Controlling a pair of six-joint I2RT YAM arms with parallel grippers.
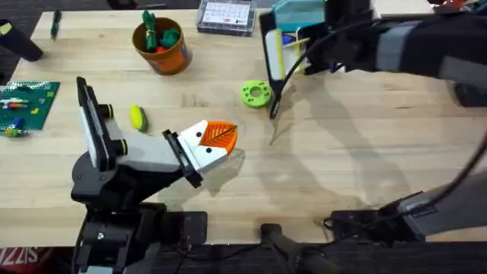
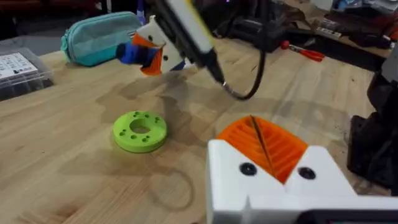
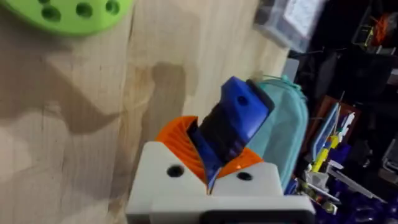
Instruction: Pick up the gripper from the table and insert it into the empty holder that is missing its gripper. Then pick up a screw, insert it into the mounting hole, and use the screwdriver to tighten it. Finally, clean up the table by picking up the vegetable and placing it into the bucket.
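From my remote station, the rig sits partway through the job; my left hand [image 1: 217, 141] lies low over the pale wooden table [image 1: 342, 175], its 2 white plastic blocks each carrying a ribbed orange wedge, the wedges pressed face to face with nothing between them; I judge the loose fingertip already seated, since I see no spare orange wedge on the table. My right hand [image 3: 211, 165] is clamped around the blue cylindrical electric screwdriver [image 3: 233, 124], its smooth matte plastic body pinched between orange ribbed pads [image 3: 177, 140] and raised above the table near the far edge, beside a soft teal zipped pouch [image 2: 99, 38]; so I take the fastening step to be the one in hand, though I cannot tell whether a screw sits in the mounting hole.

The cleanup is not yet done: the small yellow-green oblong toy vegetable [image 1: 138, 117], glossy and rounded, lies on the table just beside my left arm; the small round orange bucket [image 1: 161, 46], smooth-walled with green and red toy pieces over its rim, stands well apart from it toward the far side. A bright-green plastic disc [image 1: 256, 93] drilled with holes rests flat near the middle; a clear compartment box [image 1: 225, 17] sits at the far edge.
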